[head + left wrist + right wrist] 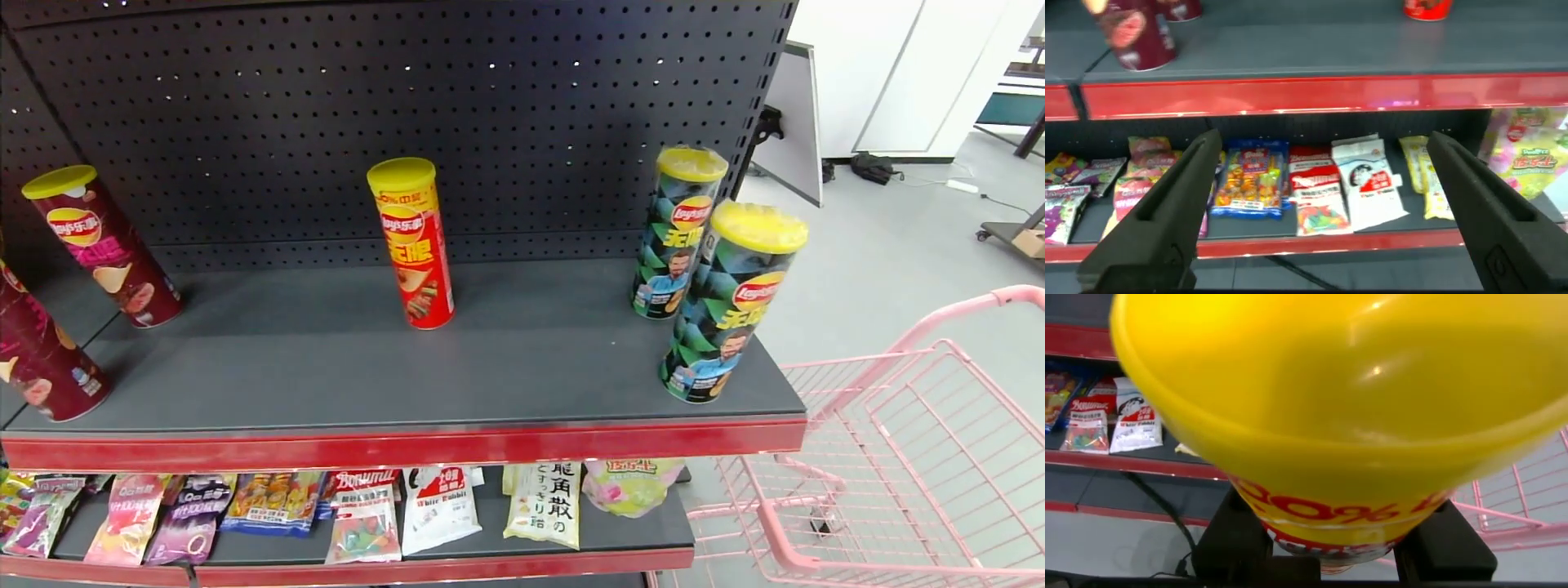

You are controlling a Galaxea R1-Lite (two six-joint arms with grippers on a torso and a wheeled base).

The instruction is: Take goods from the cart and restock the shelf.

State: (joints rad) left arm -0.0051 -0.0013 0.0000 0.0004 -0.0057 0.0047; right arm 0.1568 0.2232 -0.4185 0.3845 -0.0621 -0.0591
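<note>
My right gripper (pixel 1339 554) is shut on a red chips can with a yellow lid (pixel 1331 400), whose lid is right up against the wrist camera. My left gripper (pixel 1323 139) is open and holds nothing, facing the lower shelf's snack bags (pixel 1315 188). The upper shelf (pixel 326 367) carries upright chips cans: two maroon ones (pixel 102 245) (pixel 41 351) on the left, a red one (pixel 412 242) in the middle and two green ones (pixel 678 233) (pixel 731 302) on the right. To the shelf's right stands the pink cart (pixel 898 457).
A black pegboard (pixel 408 122) backs the shelf. A red lip (pixel 408 445) runs along its front edge. Wide gaps lie between the maroon, red and green cans. A white board (pixel 792 131) leans behind the shelf's right end.
</note>
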